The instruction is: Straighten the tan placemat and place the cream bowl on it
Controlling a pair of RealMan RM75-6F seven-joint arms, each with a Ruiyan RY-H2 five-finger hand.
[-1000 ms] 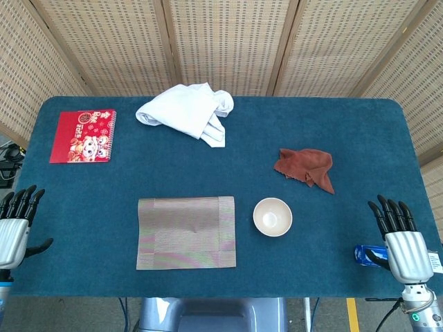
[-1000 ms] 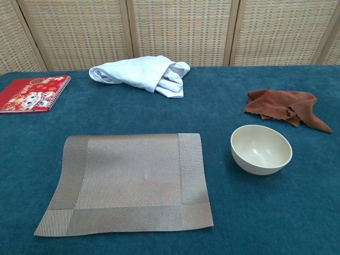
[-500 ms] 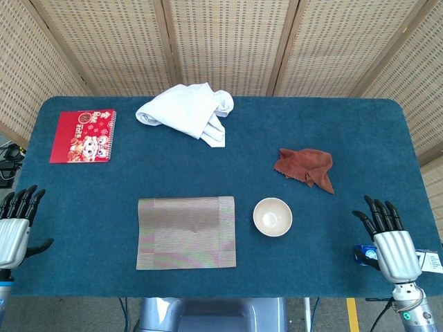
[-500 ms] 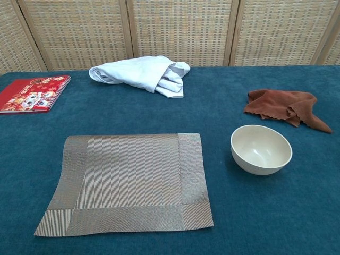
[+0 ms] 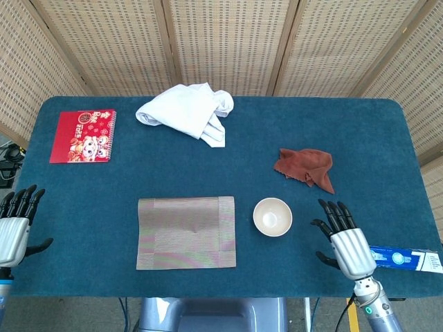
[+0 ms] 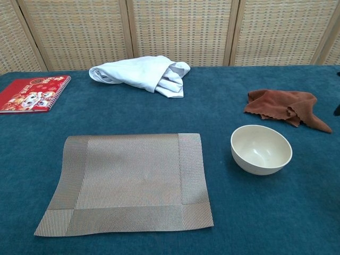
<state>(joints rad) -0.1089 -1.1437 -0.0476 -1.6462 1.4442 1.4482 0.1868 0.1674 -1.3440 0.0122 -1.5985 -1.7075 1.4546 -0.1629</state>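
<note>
I see the bowl [image 5: 272, 216] just right of the placemat [image 5: 186, 232], near its right edge but not touching it, with a strip of blue table [image 5: 221, 149] between them. My right hand [image 5: 344, 238] is over the table just right of the bowl, apart from it, so the bowl sits between mat and hand. My left hand [image 5: 14, 227] is at the table's left edge, well apart from the mat.

The bowl is cream, round, upright and empty, its inside plain and glossy in the chest view [image 6: 261, 149]. The mat is tan and woven, with a darker band round its border; it lies flat and roughly square to the table's front edge.

Both hands are released, holding nothing. The right has its back up, fingers straight and spread, pointing away from me, thumb out toward the bowl. The left is posed the same way, thumb sticking out to the side.

A toothpaste tube [image 5: 405, 258] lies by the right wrist. Farther back are a brown rag [image 5: 306, 167], a crumpled white cloth [image 5: 188, 111] and a red notebook [image 5: 84, 135].
</note>
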